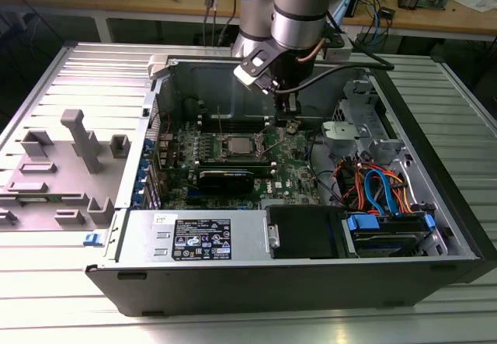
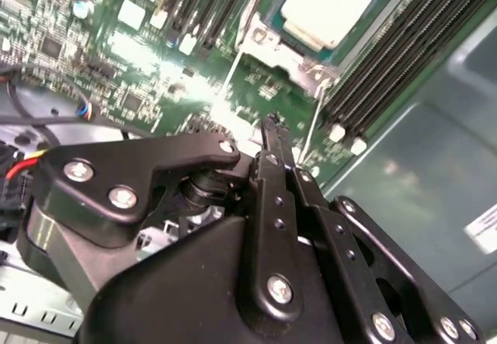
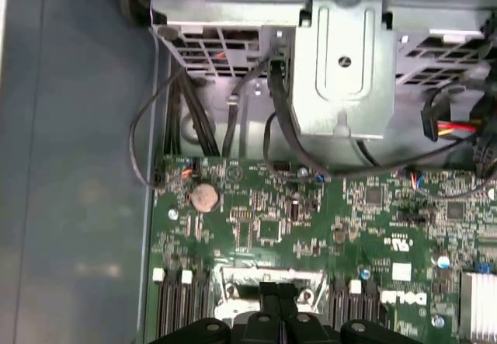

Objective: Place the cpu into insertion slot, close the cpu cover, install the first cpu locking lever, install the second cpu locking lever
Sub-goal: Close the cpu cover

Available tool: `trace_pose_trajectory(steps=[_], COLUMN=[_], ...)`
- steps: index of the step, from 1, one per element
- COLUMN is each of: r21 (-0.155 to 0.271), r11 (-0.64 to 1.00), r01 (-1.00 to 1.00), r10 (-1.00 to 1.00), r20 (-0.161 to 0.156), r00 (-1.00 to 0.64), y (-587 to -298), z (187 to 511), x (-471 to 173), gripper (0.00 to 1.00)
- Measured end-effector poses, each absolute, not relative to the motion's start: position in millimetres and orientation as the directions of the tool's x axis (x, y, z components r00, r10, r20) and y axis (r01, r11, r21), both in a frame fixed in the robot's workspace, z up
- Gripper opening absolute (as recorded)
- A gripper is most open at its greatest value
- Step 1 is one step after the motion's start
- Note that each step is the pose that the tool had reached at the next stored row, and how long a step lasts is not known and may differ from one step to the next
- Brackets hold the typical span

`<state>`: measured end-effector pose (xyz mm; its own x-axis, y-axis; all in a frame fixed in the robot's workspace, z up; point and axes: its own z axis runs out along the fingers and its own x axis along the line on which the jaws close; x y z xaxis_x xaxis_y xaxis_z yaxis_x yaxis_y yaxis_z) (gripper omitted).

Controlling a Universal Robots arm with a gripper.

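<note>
— Where was the claw (image 1: 290,123)?

— In the upper middle of the exterior view, reaching down into the open computer case (image 1: 435,227) that lay on the bench (image 1: 46,313). It hung over the green motherboard (image 1: 291,169), just to the exterior view's right of the insertion slot (image 1: 250,148).

— Open or closed?

— Closed. In both wrist views its two black fingers (image 3: 268,293) sat pressed together with nothing between them.

— And the cpu (image 1: 235,144)?

— Seated in the slot near the centre of the exterior view, with its dull silver top facing up. In the second wrist view the cpu cover (image 2: 299,58) showed as a metal frame around the chip, with the long black RAM slots (image 2: 388,57) running alongside.

— The locking levers?

— Two thin wire levers (image 2: 233,68) ran out beside the socket. I couldn't tell whether either was latched.

— Anything else near?

— A round coin battery (image 3: 204,196) sat on the board in the first wrist view, and a grey fixture (image 1: 74,142) stood at the exterior view's left, right beside the case.
</note>
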<state>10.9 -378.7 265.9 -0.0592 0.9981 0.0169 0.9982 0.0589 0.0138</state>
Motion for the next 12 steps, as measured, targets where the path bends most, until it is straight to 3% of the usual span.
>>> trace_pose_trajectory(steps=[12], r21=[0.014], r11=[0.059], r01=[0.998], r10=[0.998], r20=[0.017], r00=[-0.059], y=[-378], z=[255], x=[39], gripper=[0.11])
